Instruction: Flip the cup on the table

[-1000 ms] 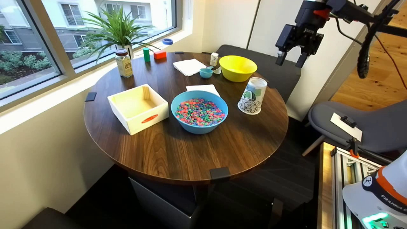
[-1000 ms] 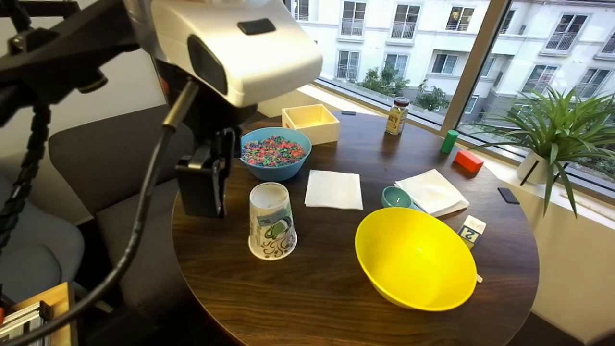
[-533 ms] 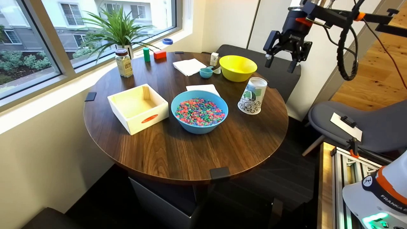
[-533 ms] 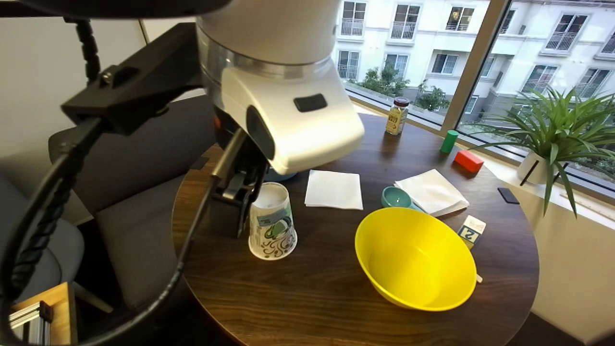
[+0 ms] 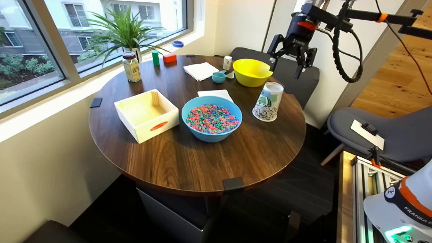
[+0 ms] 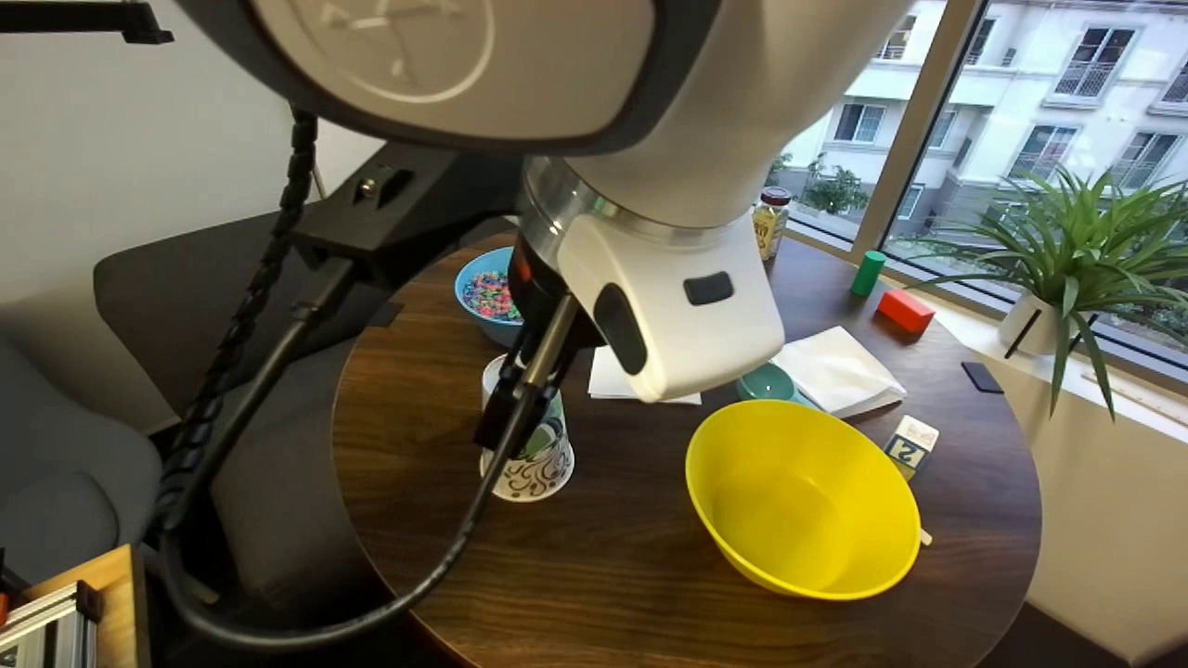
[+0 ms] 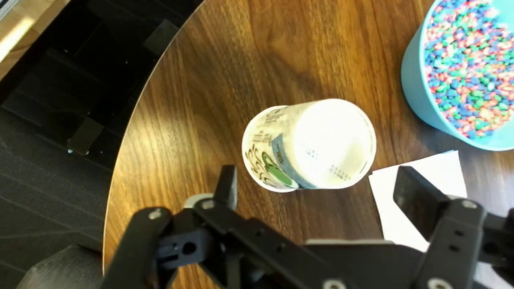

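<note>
The white tapered cup (image 5: 268, 103) with blue-green print stands upside down, base up, on the round dark brown table (image 5: 162, 165). It also shows in the wrist view (image 7: 277, 160) and, partly covered by the gripper, in an exterior view (image 6: 534, 473). My gripper (image 5: 285, 70) is open and empty, above the table's edge side and higher than the cup. In the wrist view my gripper (image 7: 321, 190) has its fingers wide apart, with the cup just beyond the gap between them and not touched.
A blue bowl (image 5: 211, 137) of colourful bits stands beside the cup. A yellow bowl (image 6: 803, 520), a teal scoop (image 5: 218, 78), white napkins (image 5: 200, 71), a wooden box (image 5: 157, 127) and a jar (image 5: 132, 69) also stand on the table.
My gripper has moved left and slightly down in an exterior view, nearer to the cup, and turned somewhat. In another exterior view the arm has moved right and covers part of the cup.
</note>
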### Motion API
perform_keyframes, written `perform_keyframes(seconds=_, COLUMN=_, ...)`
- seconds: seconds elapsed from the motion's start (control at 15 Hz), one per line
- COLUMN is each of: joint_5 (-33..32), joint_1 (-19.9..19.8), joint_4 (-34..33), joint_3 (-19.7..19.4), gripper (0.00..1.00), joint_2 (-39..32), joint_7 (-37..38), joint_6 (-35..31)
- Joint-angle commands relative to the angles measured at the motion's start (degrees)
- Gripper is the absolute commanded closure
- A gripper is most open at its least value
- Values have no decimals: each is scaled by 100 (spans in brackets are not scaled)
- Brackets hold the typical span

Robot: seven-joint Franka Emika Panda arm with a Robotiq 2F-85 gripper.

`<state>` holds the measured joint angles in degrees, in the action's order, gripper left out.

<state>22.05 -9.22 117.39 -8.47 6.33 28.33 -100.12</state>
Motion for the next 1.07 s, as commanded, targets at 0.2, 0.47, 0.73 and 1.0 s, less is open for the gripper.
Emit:
perform_keyframes(seconds=0.2, joint_5=437, joint_1=-33, joint_4=-558, joint_3=-98, gripper=0, joint_2=-669, joint_7=47, joint_6=630)
perform_keyframes(seconds=0.47, joint_5=600, joint_1=-42, joint_4=-702, joint_3=-127, gripper=0, joint_2=-945, joint_7=43, joint_6=706)
perform_keyframes(seconds=0.73, joint_5=1043, joint_1=-90, joint_4=-856, joint_3=-155, gripper=0, joint_2=-1165, joint_7=-160, joint_6=798)
perform_keyframes(seconds=1.0, joint_5=1405, joint_1=-170, joint_4=-1064, joint_3=-181, gripper=0, joint_2=-1439, joint_7=-258, joint_6=1271)
